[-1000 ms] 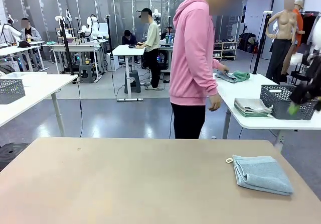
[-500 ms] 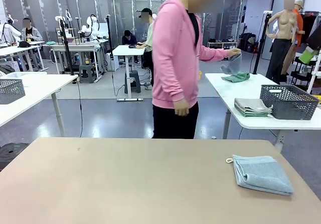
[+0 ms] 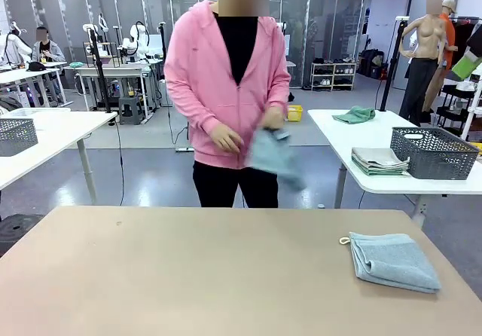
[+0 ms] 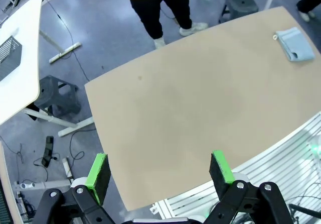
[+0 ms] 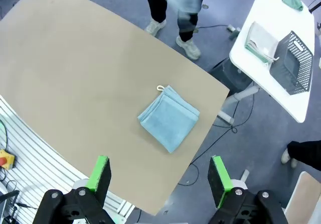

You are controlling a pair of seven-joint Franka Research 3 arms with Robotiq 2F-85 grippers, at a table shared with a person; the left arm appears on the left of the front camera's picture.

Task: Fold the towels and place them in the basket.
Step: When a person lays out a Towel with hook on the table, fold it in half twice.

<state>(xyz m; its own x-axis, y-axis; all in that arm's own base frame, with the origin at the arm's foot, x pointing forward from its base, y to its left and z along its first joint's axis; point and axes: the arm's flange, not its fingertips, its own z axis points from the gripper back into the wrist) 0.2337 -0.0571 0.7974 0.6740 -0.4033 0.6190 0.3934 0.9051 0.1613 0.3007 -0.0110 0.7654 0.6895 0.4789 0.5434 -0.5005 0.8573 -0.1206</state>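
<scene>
**Left tool** (image 4: 159, 170): jaws apart, nothing between the green pads, held high above the near left part of the bench (image 3: 188, 276). Hold this position for now.

**Centre:** The person (image 3: 226, 72) stands at the far edge of the bench. A loose towel (image 3: 273, 155), pale grey-blue, hangs from one hand (image 3: 224, 136) (the cloth is blurred, so how it is folded cannot be told). It is clear of the bench surface. The step in hand is judged to be the delivery of this towel for folding. To do it well:
1. Wait until the towel lies flat and the hands are withdrawn.
2. Bring each tool down on a near corner.
3. Pinch one layer only.
4. Lift both corners evenly so that the edges meet square.

**Right:** A folded towel (image 3: 393, 261) lies on the bench near its right edge, white loop at its far left corner. Beyond it, a white side bench (image 3: 339, 136) carries a stack of towels (image 3: 380, 160). The basket (image 3: 433, 154) stands just beside the stack, well apart from either tool.

**Right tool** (image 5: 159, 173): jaws apart, empty, high above the folded towel.
</scene>
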